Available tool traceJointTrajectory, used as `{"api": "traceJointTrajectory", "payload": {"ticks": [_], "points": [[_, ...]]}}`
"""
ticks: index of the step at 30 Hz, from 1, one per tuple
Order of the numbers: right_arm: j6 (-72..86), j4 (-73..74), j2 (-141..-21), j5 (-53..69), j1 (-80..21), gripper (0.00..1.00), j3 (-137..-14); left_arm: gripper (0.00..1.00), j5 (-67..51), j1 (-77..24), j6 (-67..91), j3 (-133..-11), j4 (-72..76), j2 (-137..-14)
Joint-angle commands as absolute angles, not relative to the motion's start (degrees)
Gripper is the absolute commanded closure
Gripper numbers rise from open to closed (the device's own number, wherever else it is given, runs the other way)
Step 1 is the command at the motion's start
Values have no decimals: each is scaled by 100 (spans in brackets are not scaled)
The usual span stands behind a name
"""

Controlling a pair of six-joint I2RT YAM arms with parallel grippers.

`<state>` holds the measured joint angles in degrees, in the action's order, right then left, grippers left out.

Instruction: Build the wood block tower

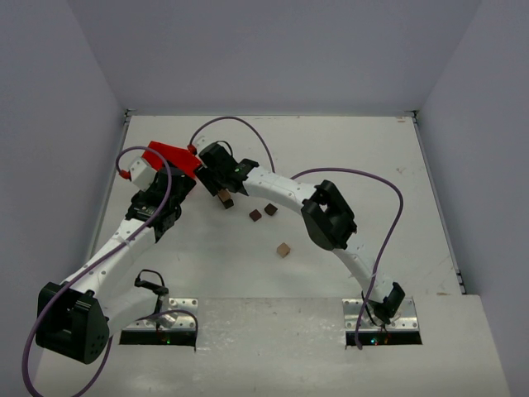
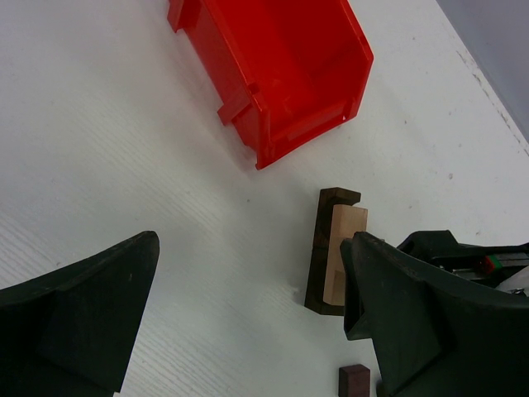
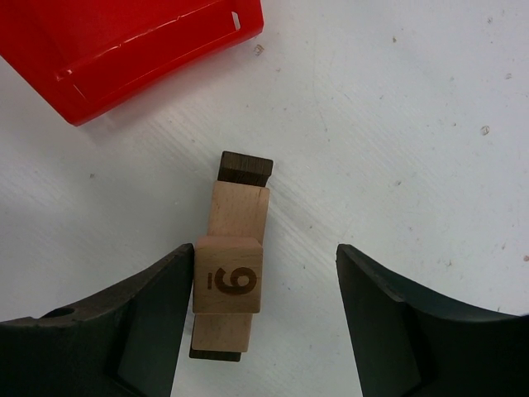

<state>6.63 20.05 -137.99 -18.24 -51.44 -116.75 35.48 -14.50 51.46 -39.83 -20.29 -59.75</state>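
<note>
The right gripper [image 3: 264,269], jaws spread, straddles the wood block tower [image 3: 229,277], top cube against one finger. The left gripper [image 2: 248,248] gapes wide nearby. The red bin [image 3: 124,50] lies just ahead; contents indiscernible.

Red bin [image 3: 124,41]; tower [image 3: 238,211] in dark brown and tan, its top face tan with a brown 6.

Bright, even light from overhead washes the white desk [image 1: 331,157] and leaves shadows faint and soft-edged. The glossy red plastic bin [image 2: 281,74] carries a pale sheen along its ridges. In the right wrist view the black fingers [image 3: 140,331] of the right end effector [image 3: 264,265] look slightly soft, while the wood block tower of tan and dark brown cubes [image 3: 229,277] is crisp — its burnt numeral legible.
</note>
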Motion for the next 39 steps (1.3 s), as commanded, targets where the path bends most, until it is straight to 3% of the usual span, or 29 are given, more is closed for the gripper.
{"api": "traceJointTrajectory", "payload": {"ticks": [1,18,39], "points": [[614,1881,-13859,-1959,-5106,31,-11943,0,3542,-1406,5116,-4034,-1793,-5915],[601,1866,-13840,-2072,-5112,30,-11944,0,3542,-1406,5118,-4025,-1787,-5880],[903,1770,-13441,-1219,-5115,26,-11587,0,3516,-1406,5106,-4008,-1778,-5804]]}}
